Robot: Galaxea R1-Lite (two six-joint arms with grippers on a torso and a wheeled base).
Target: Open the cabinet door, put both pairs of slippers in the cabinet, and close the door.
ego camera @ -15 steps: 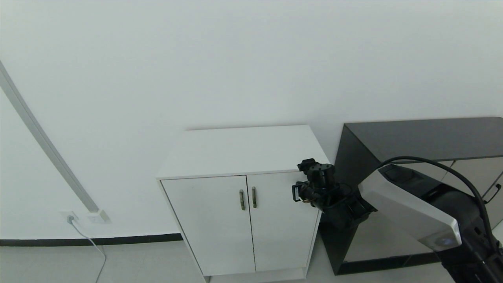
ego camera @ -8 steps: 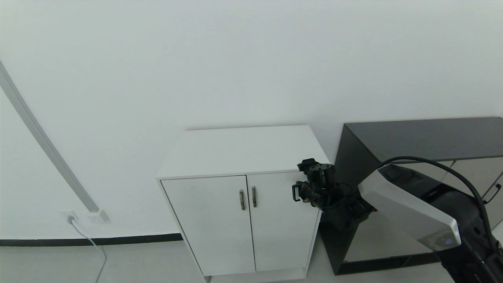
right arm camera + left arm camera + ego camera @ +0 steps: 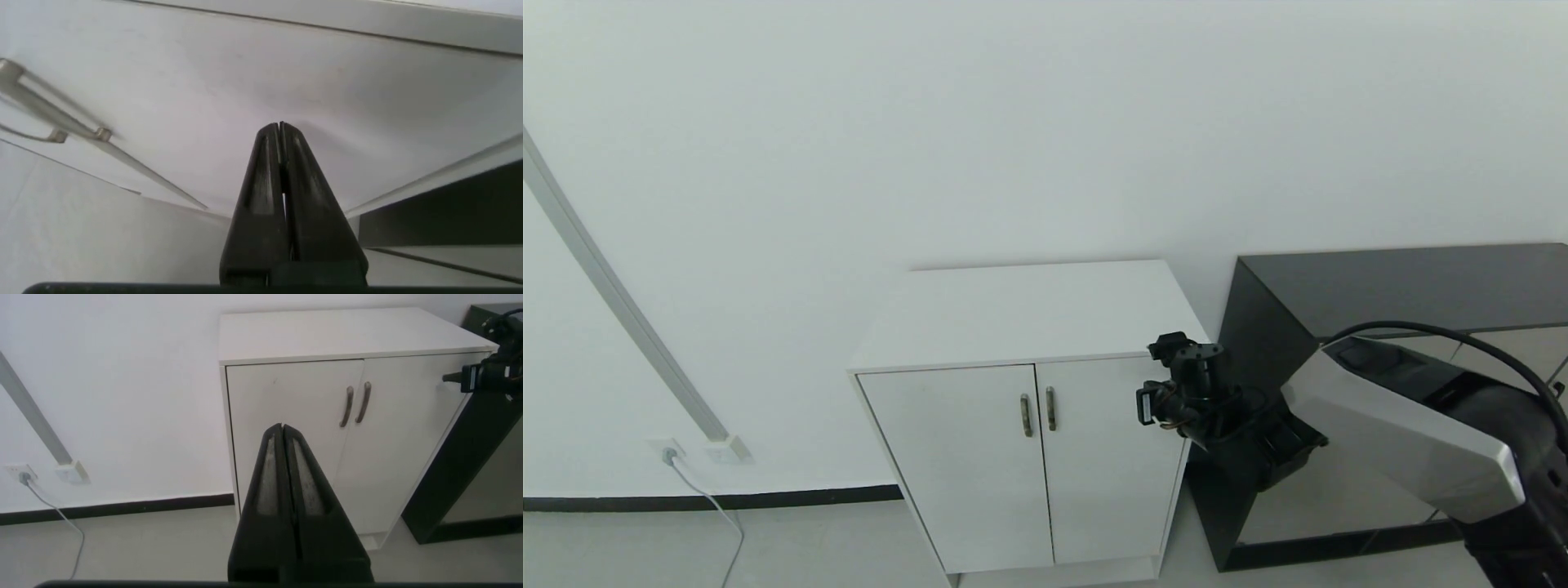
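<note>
White two-door wooden cabinet (image 3: 1021, 314) stands on the floor against the wall, with the left door (image 3: 964, 465) and the right door (image 3: 1107, 465) both shut and flush. Two slim vertical metal handles (image 3: 1026, 415) (image 3: 1051, 409) sit side by side at the seam between the doors. Right gripper (image 3: 1147, 404) is at the upper outer corner of the right door. Its fingers (image 3: 265, 188) are pressed together with nothing between them, and the tips are close to the door face. Contact cannot be confirmed. From these fingertips the handles lie well apart, toward the robot's left. Left gripper (image 3: 283, 429) has its fingers (image 3: 265, 482) likewise pressed together and empty. The cabinet front stands ahead of them, well apart. A glossy black cabinet (image 3: 1380, 282) stands just beside the white one, beyond the right fingers on the robot's right.
</note>
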